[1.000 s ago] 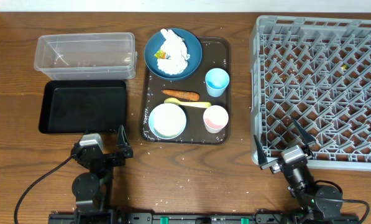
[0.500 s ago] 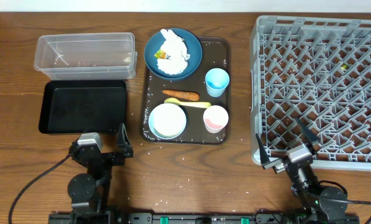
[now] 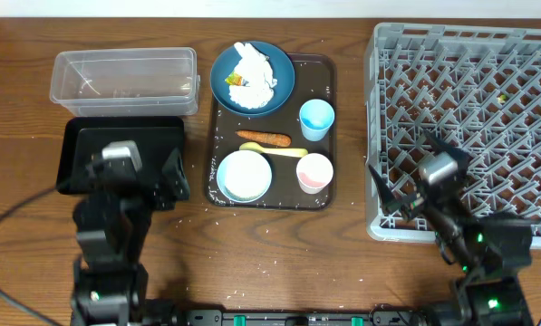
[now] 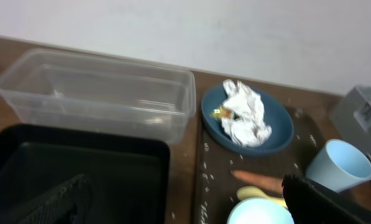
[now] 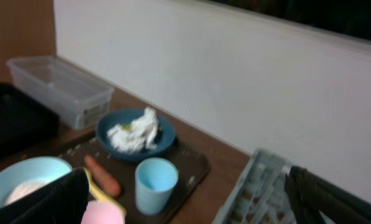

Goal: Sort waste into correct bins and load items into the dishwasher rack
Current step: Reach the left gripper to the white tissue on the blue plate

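Observation:
The dark blue plate [image 3: 284,83] holds crumpled white paper with a yellow-green wrapper [image 3: 250,77], also in the left wrist view [image 4: 244,115]. The orange stick [image 3: 264,139], pale yellow spoon [image 3: 279,151], white-and-blue bowl [image 3: 246,175], light blue cup [image 3: 316,118] and pink cup [image 3: 314,172] sit below it. Rice grains dot the tray. The clear tub [image 3: 125,80] and black tray [image 3: 152,131] lie at the left. The grey rack [image 3: 469,109] is at the right. My left gripper [image 3: 130,177] [image 4: 185,211] is open over the black tray's front. My right gripper [image 3: 410,177] [image 5: 185,205] is open at the rack's front left corner.
The plate, cups, bowl, spoon and stick all rest on a dark brown serving tray [image 3: 288,186] in the middle. A white wall runs behind the table in both wrist views. Bare wood separates the serving tray from the rack.
Both arms have lifted from the table's front edge and moved forward. The left now hangs over the black tray, the right over the rack's corner. No object has moved.

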`<state>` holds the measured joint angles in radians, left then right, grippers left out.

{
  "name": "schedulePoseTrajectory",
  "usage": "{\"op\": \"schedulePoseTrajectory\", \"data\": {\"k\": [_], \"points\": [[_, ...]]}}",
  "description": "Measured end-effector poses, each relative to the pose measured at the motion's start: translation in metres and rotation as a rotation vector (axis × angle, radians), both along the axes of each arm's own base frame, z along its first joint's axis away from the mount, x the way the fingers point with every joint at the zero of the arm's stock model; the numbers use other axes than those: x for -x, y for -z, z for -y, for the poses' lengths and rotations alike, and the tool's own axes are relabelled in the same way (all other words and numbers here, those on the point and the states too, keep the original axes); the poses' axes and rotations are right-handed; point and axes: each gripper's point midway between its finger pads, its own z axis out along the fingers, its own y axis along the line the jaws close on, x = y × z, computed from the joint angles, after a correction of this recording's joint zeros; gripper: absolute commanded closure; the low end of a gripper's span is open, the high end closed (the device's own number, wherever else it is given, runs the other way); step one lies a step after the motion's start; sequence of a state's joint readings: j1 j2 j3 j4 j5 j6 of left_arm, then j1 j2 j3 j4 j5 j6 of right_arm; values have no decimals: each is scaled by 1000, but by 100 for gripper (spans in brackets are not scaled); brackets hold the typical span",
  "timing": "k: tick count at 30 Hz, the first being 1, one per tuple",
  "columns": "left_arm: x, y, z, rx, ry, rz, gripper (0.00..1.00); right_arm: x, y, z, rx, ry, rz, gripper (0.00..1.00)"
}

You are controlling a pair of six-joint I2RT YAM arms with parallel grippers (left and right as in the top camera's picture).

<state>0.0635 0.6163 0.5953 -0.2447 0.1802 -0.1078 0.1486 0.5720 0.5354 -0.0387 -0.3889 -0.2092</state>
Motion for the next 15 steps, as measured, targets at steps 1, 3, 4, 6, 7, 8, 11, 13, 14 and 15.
{"op": "schedulePoseTrajectory", "data": {"k": [1,3,4,6,7,8,11,13,14,15], "points": [[-3,-4,0,2,3,-3,1,-1,-1,-1,2,-3,-10,1],[-11,-8,2,11,15,-68,1,-7,-4,-3,8,-14,-82,1],[-14,-10,3,15,21,-89,1,-9,-5,-4,11,-18,-105,1],[-24,-16,3,26,24,-146,1,-14,-6,-6,16,-22,-178,1],[-29,-19,4,31,27,-172,1,-15,-7,-6,20,-24,-203,1],[-35,-23,5,35,28,-187,1,-16,-7,-7,23,-26,-238,1],[-53,-33,13,43,52,-264,1,-18,-10,-8,36,-28,-327,1],[-66,-39,25,43,82,-319,1,-20,-13,-8,42,-28,-372,1],[-74,-42,34,41,108,-335,1,-22,-16,-8,43,-29,-380,1],[-80,-45,42,40,131,-341,1,-24,-17,-9,44,-29,-381,1]]}}
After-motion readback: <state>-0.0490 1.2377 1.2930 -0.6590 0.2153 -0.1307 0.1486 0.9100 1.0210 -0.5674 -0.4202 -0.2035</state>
